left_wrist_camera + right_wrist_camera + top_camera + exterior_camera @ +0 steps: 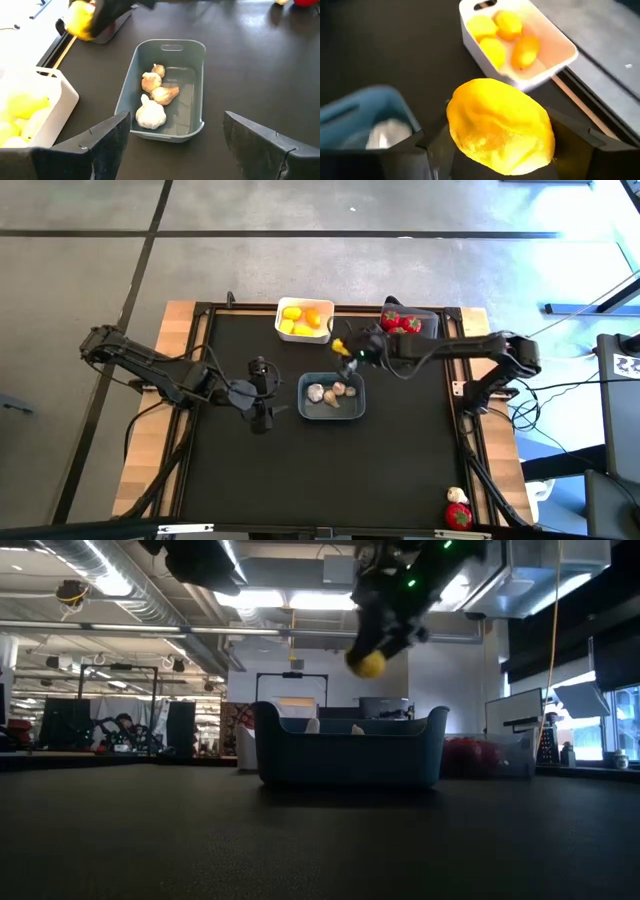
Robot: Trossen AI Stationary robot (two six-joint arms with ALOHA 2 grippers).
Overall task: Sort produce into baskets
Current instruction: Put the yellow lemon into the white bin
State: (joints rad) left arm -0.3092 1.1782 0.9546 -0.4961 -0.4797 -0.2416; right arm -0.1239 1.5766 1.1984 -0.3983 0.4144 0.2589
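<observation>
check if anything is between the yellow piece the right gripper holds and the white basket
Nothing visible stands in the way. The right gripper holds the yellow piece in the air between the blue-grey basket and the white basket, with only bare mat between.

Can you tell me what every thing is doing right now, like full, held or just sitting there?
Yellow piece: held in the air by the right tool.
Left tool: open, holding nothing.
White basket: has yellow and orange pieces inside.
Blue-grey basket: has four garlic bulbs inside.
Dark grey basket: has red pieces inside.
Red piece and garlic bulb: sitting loose at the table's corner, unsorted.
</observation>
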